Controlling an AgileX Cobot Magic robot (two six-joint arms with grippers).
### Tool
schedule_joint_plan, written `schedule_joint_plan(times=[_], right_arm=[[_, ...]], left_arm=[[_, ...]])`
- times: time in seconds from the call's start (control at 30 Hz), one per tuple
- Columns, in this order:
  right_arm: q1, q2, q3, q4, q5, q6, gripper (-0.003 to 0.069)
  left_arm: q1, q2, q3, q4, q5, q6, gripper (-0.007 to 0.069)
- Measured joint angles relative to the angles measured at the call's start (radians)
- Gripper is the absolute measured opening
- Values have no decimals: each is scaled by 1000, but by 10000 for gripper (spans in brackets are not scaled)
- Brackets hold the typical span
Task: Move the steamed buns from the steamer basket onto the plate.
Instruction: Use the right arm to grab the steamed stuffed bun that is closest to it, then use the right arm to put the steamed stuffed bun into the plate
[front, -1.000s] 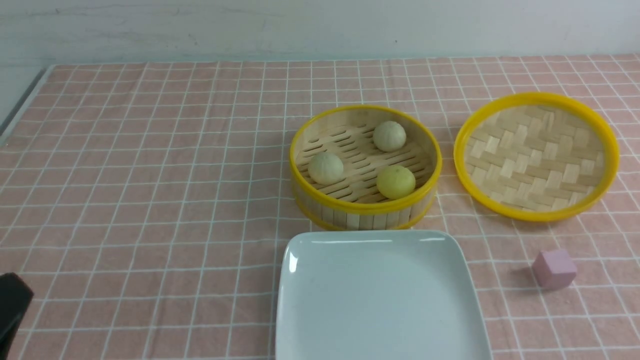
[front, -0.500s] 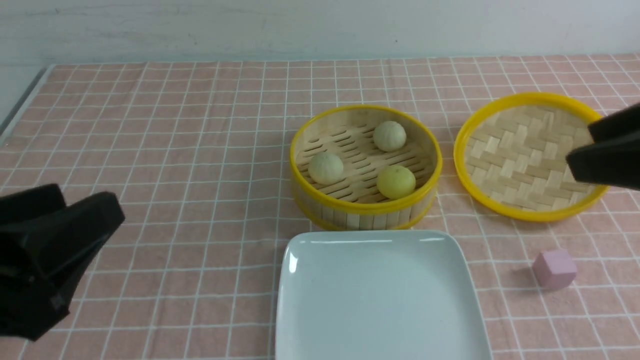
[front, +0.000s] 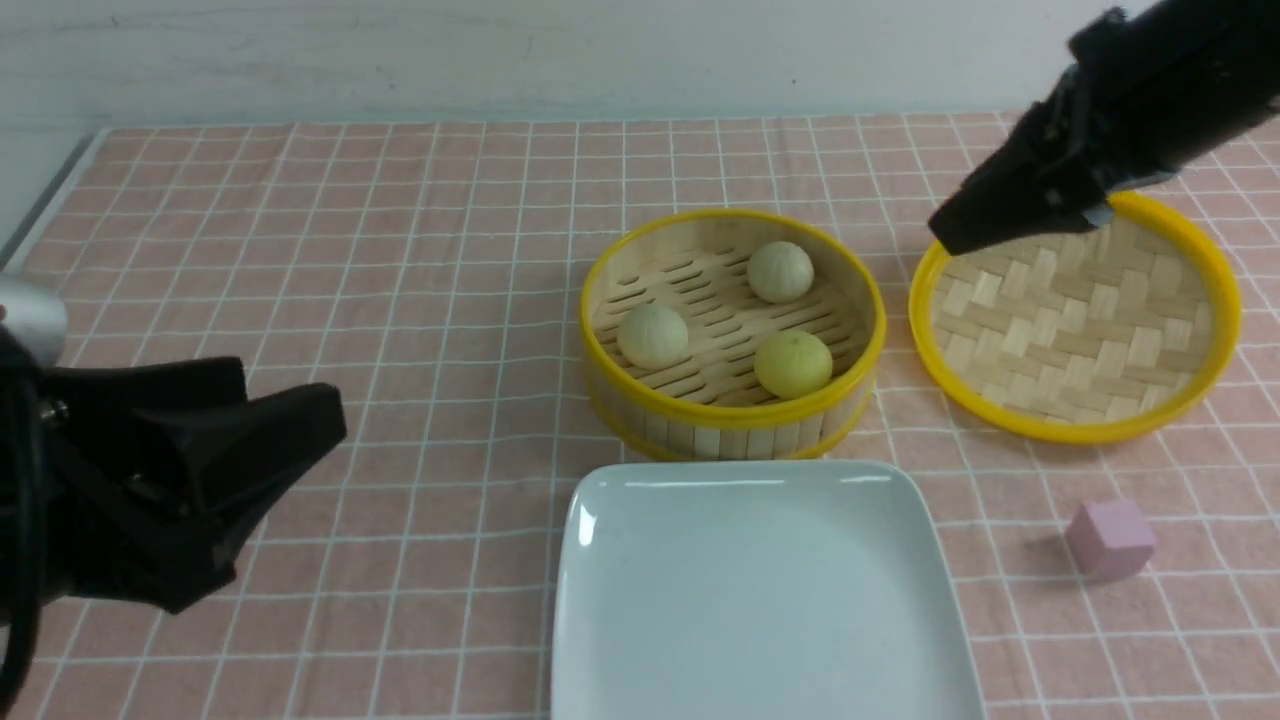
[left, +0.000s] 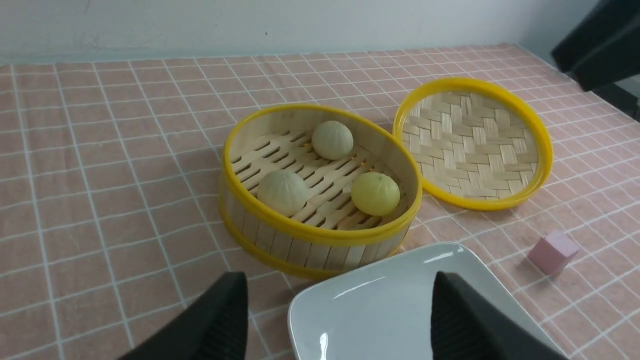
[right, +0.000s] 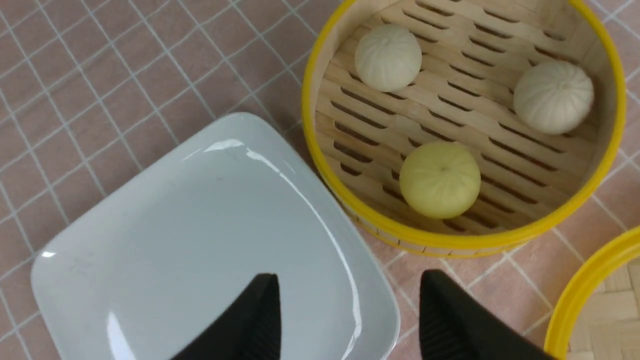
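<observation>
The steamer basket (front: 700, 425) stands mid-table and holds three steamed buns: a cream one (front: 652, 335) at its left, a cream one (front: 780, 271) at its back and a yellow one (front: 792, 364) at its front right. The white plate (front: 760, 590) lies empty just in front of it. My left gripper (front: 295, 400) is open and empty at the near left, well apart from the basket. My right gripper (front: 945, 235) is open and empty, raised over the woven tray's back left rim. The right wrist view shows the yellow bun (right: 440, 179) and the plate (right: 200, 240) beyond the open gripper (right: 350, 278).
A shallow yellow-rimmed woven tray (front: 1075, 310) lies to the right of the basket. A small pink cube (front: 1110, 538) sits at the near right, beside the plate. The checked pink cloth ends at the table's left edge (front: 40, 210). A white wall runs along the back.
Both arms have come into view. The left gripper moved up and rightward from the lower left corner. The right gripper entered from the right and moved toward the tray's back left rim.
</observation>
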Motion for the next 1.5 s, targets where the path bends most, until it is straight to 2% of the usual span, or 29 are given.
schedule_joint_plan(times=[0.23, 0.47, 0.7, 1.13, 1.33, 1.43, 1.47, 1.5], right_arm=[[102, 204, -97, -123, -40, 10, 384], [130, 327, -102, -259, -171, 40, 384], [131, 397, -112, -272, -245, 40, 384], [131, 447, -112, -223, -317, 40, 382], [135, 458, -114, -219, -318, 40, 337], [135, 471, -115, -218, -318, 40, 250], [135, 471, -115, -218, -318, 40, 243], [135, 471, -115, -218, -320, 40, 197]], left_arm=[[0, 18, 0, -33, 3, 30, 496], [0, 18, 0, -34, 12, 33, 496], [0, 18, 0, -34, 21, 33, 496], [0, 18, 0, -35, 21, 33, 496], [0, 18, 0, -35, 22, 33, 496], [0, 18, 0, -35, 22, 33, 494], [0, 18, 0, -35, 22, 33, 494], [0, 18, 0, -35, 22, 33, 494]])
